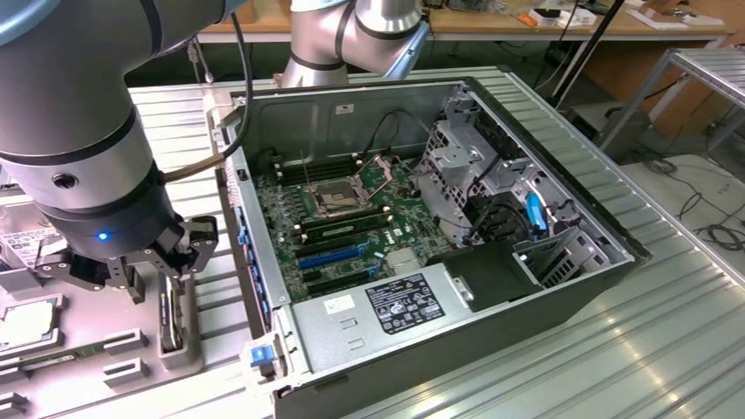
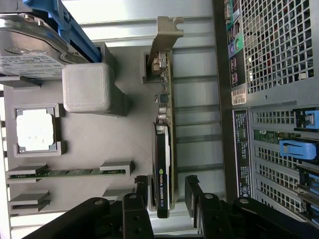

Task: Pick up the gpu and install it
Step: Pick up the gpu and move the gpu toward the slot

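The claw (image 2: 167,181) (spread, gripping nothing) straddles the gpu (image 2: 162,154), which stands on edge in the grey tray (image 2: 99,144).

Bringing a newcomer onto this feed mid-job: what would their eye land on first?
The open computer case lies in the middle of the exterior view with its motherboard exposed. At that view's left, the tool straddles the gpu, jaws open on either side of it. The gpu stands on edge in a grey parts tray.
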`<state>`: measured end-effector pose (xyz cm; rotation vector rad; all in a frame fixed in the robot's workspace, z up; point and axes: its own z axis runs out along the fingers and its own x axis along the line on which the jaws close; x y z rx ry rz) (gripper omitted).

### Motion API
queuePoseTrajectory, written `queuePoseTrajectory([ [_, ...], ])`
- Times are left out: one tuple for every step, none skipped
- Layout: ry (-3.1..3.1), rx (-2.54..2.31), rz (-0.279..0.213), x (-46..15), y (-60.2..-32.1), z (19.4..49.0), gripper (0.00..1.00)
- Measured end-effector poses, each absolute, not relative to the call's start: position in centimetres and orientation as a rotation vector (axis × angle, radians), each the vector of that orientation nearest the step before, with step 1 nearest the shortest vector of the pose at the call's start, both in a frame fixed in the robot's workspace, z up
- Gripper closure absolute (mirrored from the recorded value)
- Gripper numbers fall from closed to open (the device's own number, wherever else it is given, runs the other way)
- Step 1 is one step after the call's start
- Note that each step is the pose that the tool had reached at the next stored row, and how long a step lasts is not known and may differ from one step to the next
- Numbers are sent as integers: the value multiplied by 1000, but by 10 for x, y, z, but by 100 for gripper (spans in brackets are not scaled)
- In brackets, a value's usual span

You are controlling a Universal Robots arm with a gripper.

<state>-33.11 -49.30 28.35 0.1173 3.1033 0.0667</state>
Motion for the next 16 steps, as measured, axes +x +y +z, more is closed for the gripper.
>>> queuePoseTrajectory([
  [3103, 117, 67, -331, -493, 283, 56],
  [3103, 117, 67, -331, -493, 283, 56],
  [3103, 117, 67, -331, -493, 282, 56],
  [3103, 117, 67, -331, -493, 281, 56],
  [3103, 117, 67, -331, -493, 280, 56],
  [3103, 117, 68, -331, -493, 278, 56],
  [3103, 117, 69, -331, -493, 277, 56],
  [3103, 117, 70, -331, -493, 275, 56],
  [3103, 117, 72, -331, -493, 273, 56],
  [3103, 117, 74, -331, -493, 272, 56],
  [3103, 118, 75, -331, -493, 270, 56],
  [3103, 118, 78, -331, -493, 268, 56],
  [3103, 118, 81, -331, -493, 266, 56],
  [3103, 118, 84, -331, -493, 263, 56],
  [3103, 118, 86, -331, -493, 262, 56],
  [3103, 118, 90, -331, -493, 259, 56],
])
